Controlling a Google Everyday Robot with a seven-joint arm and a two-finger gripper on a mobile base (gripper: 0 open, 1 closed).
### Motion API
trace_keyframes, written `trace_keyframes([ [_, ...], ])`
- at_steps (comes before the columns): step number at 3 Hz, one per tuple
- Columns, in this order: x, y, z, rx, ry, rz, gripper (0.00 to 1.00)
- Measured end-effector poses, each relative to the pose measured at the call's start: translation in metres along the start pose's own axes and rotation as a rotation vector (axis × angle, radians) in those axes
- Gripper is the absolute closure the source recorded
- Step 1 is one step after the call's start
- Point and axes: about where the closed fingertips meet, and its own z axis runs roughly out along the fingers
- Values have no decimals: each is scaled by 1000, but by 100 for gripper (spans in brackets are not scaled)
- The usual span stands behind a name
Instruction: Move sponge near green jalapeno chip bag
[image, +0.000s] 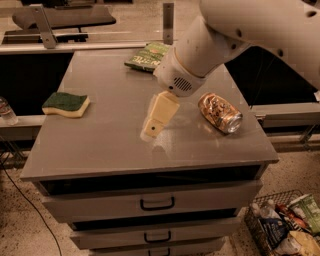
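The sponge (65, 104), dark green on top with pale yellow foam beneath, lies near the left edge of the grey cabinet top (100, 145). The green jalapeno chip bag (146, 56) lies flat at the back of the top, partly behind my arm. My gripper (151, 129) hangs from the big white arm over the middle of the top, well above the surface. It is well right of the sponge and in front of the bag, and it holds nothing.
A crushed orange-gold soda can (219, 112) lies on its side right of the gripper. The cabinet has drawers with dark handles (157, 203) below. A wire basket of packets (285, 227) stands on the floor at lower right. A bottle (6, 111) sits left of the cabinet.
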Motion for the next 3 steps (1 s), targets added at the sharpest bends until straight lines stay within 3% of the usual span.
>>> trace_keyframes([
  [3,-113,-53,112,-3,-224,-203,0],
])
